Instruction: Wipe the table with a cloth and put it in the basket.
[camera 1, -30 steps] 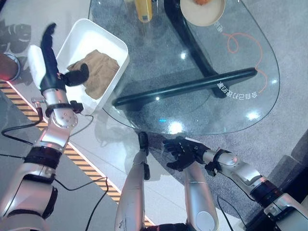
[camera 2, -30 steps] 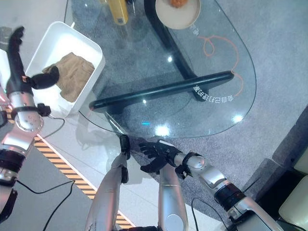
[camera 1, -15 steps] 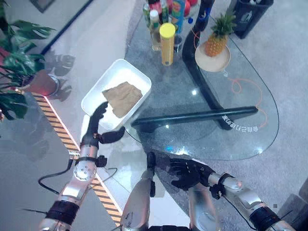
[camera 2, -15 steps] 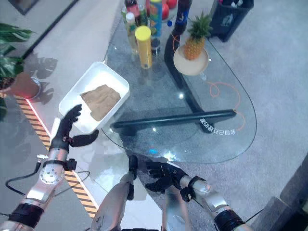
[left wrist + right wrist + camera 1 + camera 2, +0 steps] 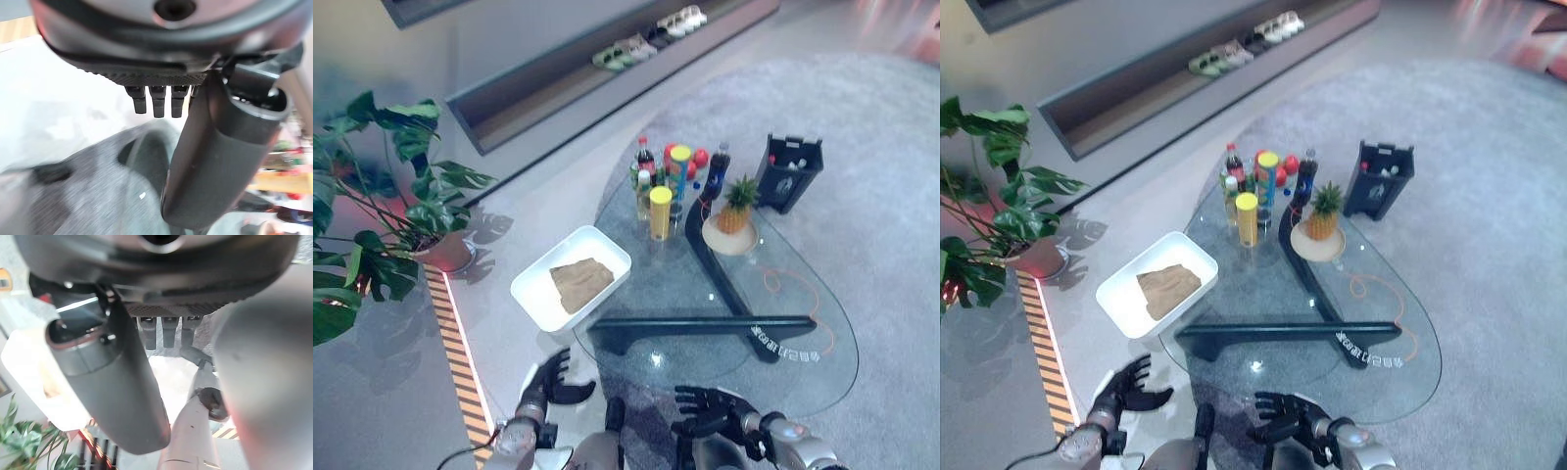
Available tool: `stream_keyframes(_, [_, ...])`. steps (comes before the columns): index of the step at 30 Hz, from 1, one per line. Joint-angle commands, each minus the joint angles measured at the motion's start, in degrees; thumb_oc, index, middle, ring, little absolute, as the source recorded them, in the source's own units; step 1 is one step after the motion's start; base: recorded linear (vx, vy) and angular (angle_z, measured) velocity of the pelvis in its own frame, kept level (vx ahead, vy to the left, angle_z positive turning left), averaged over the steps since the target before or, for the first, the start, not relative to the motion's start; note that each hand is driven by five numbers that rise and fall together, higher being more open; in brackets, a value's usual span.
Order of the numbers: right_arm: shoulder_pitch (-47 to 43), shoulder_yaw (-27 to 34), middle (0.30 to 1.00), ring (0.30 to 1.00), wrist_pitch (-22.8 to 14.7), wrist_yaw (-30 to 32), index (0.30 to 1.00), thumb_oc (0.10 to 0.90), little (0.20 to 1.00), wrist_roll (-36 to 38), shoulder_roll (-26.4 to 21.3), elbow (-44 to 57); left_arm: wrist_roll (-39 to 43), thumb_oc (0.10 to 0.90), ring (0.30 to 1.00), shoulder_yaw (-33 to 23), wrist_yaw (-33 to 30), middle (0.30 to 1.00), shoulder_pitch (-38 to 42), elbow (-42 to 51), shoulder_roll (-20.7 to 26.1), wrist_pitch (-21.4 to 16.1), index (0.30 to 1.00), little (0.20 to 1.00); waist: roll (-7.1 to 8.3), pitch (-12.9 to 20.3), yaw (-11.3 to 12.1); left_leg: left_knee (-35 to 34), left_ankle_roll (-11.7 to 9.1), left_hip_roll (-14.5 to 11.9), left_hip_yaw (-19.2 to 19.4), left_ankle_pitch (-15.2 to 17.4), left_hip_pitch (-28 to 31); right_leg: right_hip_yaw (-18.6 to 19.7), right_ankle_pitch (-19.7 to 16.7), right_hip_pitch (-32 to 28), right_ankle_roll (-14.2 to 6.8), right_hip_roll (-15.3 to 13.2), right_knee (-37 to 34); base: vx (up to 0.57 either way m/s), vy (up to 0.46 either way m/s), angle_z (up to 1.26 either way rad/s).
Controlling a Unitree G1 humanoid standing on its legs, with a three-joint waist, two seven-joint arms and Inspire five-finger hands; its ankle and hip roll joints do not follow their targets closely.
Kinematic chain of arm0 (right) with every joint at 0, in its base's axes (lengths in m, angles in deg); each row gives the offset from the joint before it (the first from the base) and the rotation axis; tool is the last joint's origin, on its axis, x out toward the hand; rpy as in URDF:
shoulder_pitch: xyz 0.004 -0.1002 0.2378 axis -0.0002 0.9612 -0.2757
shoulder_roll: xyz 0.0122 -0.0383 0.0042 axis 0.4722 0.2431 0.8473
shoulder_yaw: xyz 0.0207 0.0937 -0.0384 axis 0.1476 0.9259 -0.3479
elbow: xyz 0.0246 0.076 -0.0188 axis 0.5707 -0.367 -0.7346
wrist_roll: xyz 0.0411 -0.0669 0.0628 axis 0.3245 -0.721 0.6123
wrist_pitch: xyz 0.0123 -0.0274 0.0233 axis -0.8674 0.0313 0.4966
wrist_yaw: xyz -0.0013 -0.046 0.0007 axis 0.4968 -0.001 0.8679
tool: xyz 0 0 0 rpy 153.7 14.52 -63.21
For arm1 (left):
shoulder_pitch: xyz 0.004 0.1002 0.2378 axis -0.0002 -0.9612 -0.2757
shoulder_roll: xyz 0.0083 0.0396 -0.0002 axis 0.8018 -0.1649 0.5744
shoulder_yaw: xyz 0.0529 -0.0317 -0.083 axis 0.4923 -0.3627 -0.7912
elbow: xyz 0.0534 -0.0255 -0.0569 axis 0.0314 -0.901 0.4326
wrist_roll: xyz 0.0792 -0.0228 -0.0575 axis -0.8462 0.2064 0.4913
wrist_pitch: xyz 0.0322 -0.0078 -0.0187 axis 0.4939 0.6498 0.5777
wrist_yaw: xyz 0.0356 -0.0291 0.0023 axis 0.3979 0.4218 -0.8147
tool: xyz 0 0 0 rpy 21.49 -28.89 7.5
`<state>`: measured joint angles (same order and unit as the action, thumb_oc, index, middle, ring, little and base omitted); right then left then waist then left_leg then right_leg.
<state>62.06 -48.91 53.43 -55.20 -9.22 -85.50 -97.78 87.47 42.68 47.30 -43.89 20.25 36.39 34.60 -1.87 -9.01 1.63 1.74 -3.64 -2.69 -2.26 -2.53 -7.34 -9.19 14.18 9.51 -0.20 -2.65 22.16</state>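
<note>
— At the near edge, what has changed?
— The camera has tilted up, so the whole scene sits farther off. The left hand [image 5: 545,385], which reached beside the basket before, now hangs low over the pale floor [image 5: 499,323], fingers spread and empty. The right hand [image 5: 710,414] stays by the near rim of the surface, fingers loosely apart, holding nothing.
— And the cloth?
— The crumpled tan cloth [image 5: 579,280] still lies inside the white rectangular plastic basket [image 5: 538,297], at the left edge of the oval glass surface [image 5: 793,377].
— Farther out?
— A yellow-capped cylinder bottle [image 5: 660,213], a pineapple on a cream plate [image 5: 735,210], a potted green plant [image 5: 382,211].
</note>
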Motion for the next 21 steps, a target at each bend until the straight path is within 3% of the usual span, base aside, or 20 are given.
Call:
stream_keyframes(1, [-0.3, -1.4, 0.9, 0.9, -0.8, -0.2, 0.9, 0.8, 0.9, 0.4, 2.2, 0.2, 0.7, 0.8, 0.9, -0.1, 0.9, 0.9, 3.2, -0.7, -0.1, -0.6, 0.9, 0.9, 3.59, 1.0, 0.3, 2.0, 0.7, 4.3, -0.2, 3.8, 4.5, 2.5, -13.5, -10.4, -3.0, 0.3, -22.8, 0.02, -0.034, -0.01])
stream_keyframes(4, [-1.0, -1.8, 0.9, 0.9, -1.3, 0.5, 0.9, 0.8, 0.9, 0.8, 3.3, -3.7, 2.0, 0.8, 0.9, 0.3, 2.4, 0.9, 4.6, -7.1, -2.0, 1.0, 0.9, 0.9, 3.74, 2.1, 0.0, 0.9, 0.7, 3.8, 0.1, 3.8, 6.0, 2.6, -13.6, -11.6, -3.2, 0.5, -23.5, 0.01, -0.023, 0.0])
stream_keyframes(8, [-1.5, -1.4, 0.9, 0.9, 0.7, 2.9, 0.9, 0.8, 0.9, 1.2, 4.5, -7.3, 3.0, 0.8, 0.9, 1.3, 5.3, 0.9, 5.6, -12.5, -3.7, 2.3, 0.9, 0.9, 3.47, 3.2, -0.4, -0.8, 0.7, 3.1, 0.6, 3.5, 7.6, 2.8, -13.5, -12.5, -3.5, 0.5, -23.9, 0.0, -0.002, -0.02])
stream_keyframes(21, [-2.0, -0.5, 0.9, 0.9, 0.0, 3.6, 0.9, 0.8, 0.9, 1.8, 6.3, -15.6, 4.3, 0.8, 0.9, 1.2, 7.0, 0.9, 7.3, -18.8, -5.1, -0.2, 0.9, 0.9, 2.91, 4.5, -0.7, -2.4, 0.8, 2.3, 1.6, 3.9, 9.9, 2.8, -13.5, -14.2, -3.8, 0.2, -24.8, 0.0, 0.0, 0.0])
